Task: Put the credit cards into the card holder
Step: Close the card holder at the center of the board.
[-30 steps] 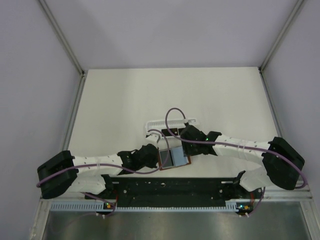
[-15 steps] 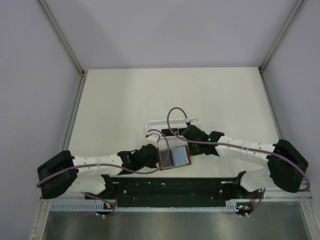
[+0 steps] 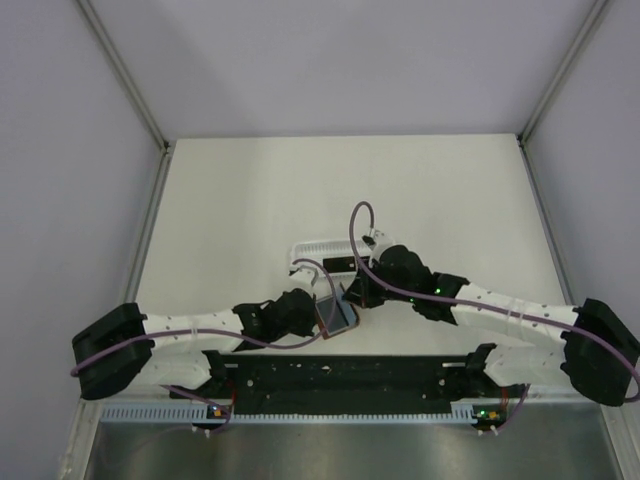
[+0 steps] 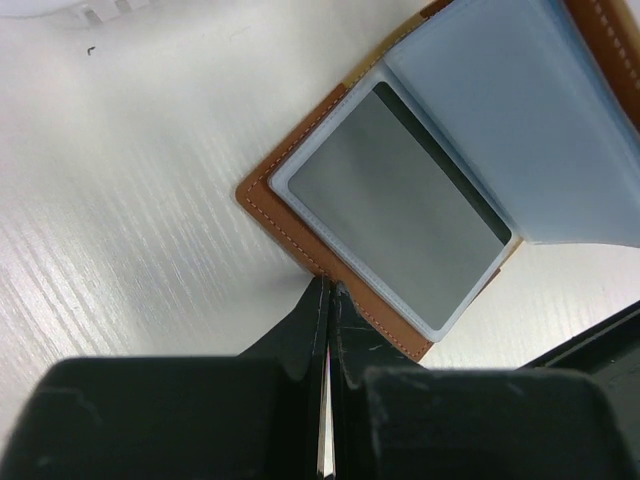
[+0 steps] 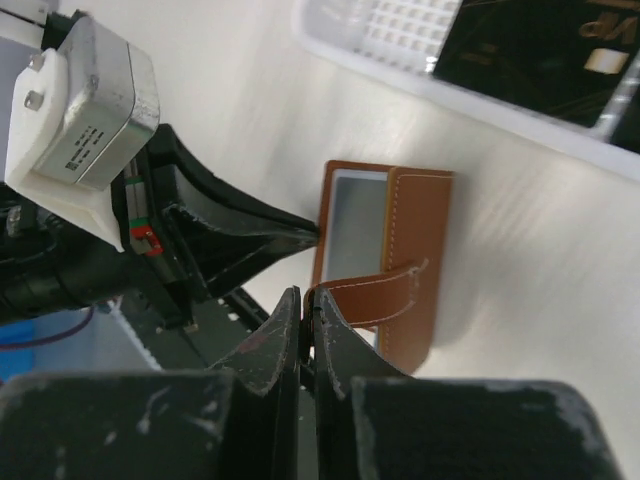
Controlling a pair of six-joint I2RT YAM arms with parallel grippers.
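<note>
Close to the middle of the table's (image 4: 120, 200) near edge, my left gripper (image 4: 326, 300) is closed tight with nothing between its fingers. Its tips press against the leather edge of the card holder (image 4: 400, 195) to pin it. My right gripper (image 5: 308, 305) is closed on the end of the clasp tab (image 5: 370, 288), holding that cover raised over the bluish pockets. Just beyond, the black cards (image 5: 530, 50) lie in the white basket (image 5: 390, 40). I judge this step as closing the holder, since no card is in hand. Next I must fold the cover over and fasten it shut with the tab while my left stops the holder sliding.
</note>
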